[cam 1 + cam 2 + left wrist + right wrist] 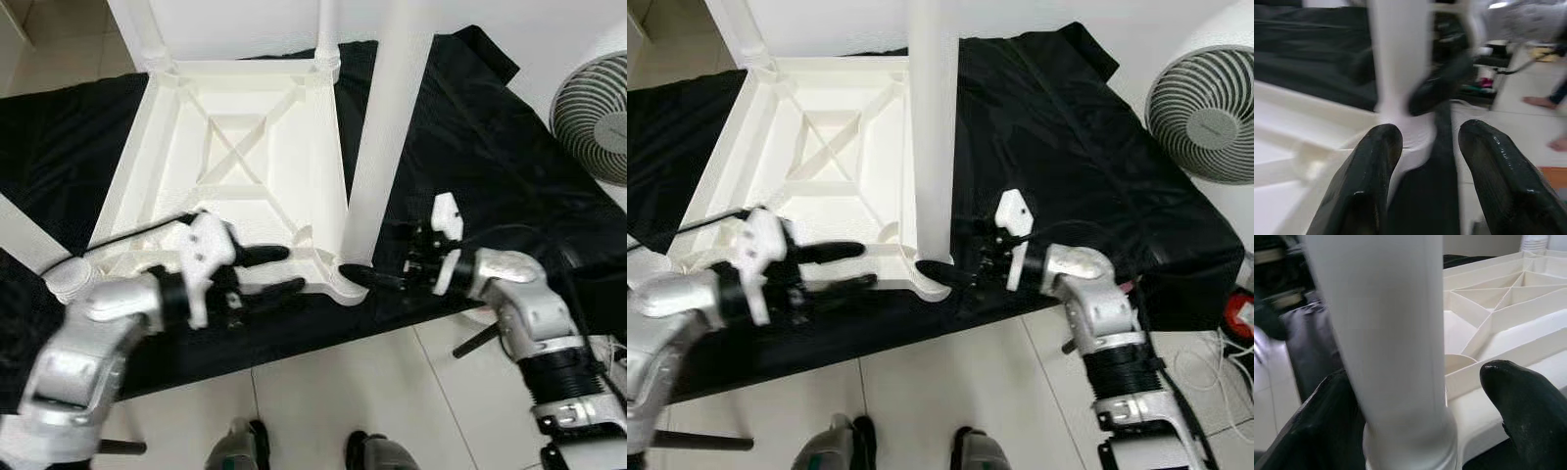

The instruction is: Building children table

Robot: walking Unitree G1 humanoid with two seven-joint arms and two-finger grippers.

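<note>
The right hand straddled the base of the white plastic tube leg, likely seating it in the near-right corner socket; its fingers stood wide. The left hand, parted and empty, moved above the upturned white ribbed tabletop on the black cloth.

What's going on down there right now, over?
Right tool open around the near table leg at its base. Left tool open, over upturned white tabletop. Fan off right, clear.

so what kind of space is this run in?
Probably a room in a home, used as an assembly spot: pale tiled floor, a white floor fan by the wall, and an upturned white plastic table lying on a black sheet.
</note>
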